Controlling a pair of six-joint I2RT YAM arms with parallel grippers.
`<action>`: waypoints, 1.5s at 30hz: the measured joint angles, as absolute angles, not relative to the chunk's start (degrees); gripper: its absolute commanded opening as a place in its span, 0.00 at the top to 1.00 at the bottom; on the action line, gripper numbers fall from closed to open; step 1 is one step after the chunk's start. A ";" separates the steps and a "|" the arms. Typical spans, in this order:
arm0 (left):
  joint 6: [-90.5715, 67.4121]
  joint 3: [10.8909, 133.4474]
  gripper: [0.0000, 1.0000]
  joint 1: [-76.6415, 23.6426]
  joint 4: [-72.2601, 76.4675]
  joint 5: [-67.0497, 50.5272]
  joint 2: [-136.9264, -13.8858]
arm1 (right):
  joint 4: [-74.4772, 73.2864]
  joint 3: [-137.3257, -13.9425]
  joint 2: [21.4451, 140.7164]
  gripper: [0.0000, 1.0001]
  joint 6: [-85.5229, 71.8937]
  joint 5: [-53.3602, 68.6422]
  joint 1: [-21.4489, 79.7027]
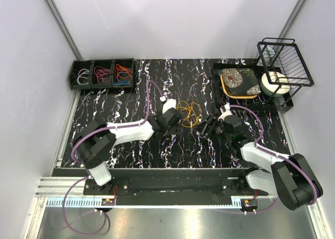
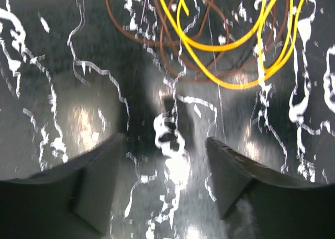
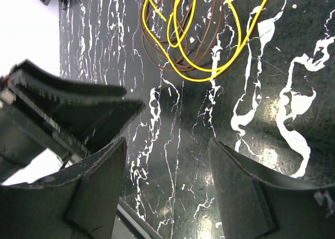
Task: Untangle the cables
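Beside cables (image 1: 188, 111), left pincer (image 2: 165, 145) wide, empty

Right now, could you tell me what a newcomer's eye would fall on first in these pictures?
The yellow and brown tangle in the middle of the marbled black table stands out first, with the left gripper and the right gripper open on either side of it. Next come the bin of coloured cables at the far left, and the floral pad at the far right.
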State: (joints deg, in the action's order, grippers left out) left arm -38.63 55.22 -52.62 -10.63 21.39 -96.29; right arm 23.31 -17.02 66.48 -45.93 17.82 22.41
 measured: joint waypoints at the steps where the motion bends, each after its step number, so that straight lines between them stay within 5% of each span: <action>1: -38.46 55.68 0.37 -52.18 -10.13 21.23 -97.10 | 23.31 -17.02 66.67 0.30 -45.93 17.82 22.41; 21: -35.46 56.53 0.49 -45.95 1.08 13.80 -101.65 | 23.73 -17.78 70.37 0.30 -45.95 17.89 22.41; 28: -35.40 56.55 0.61 -44.38 3.22 11.35 -103.70 | 24.05 -18.11 70.50 0.30 -45.95 17.91 22.41; 45: -35.44 56.60 0.61 -42.46 4.62 9.19 -105.21 | 24.14 -18.13 70.96 0.30 -45.95 18.09 22.41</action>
State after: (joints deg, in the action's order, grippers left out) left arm -35.44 56.60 -42.46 4.62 9.19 -105.21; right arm 24.14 -18.13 70.96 -45.95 18.09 22.41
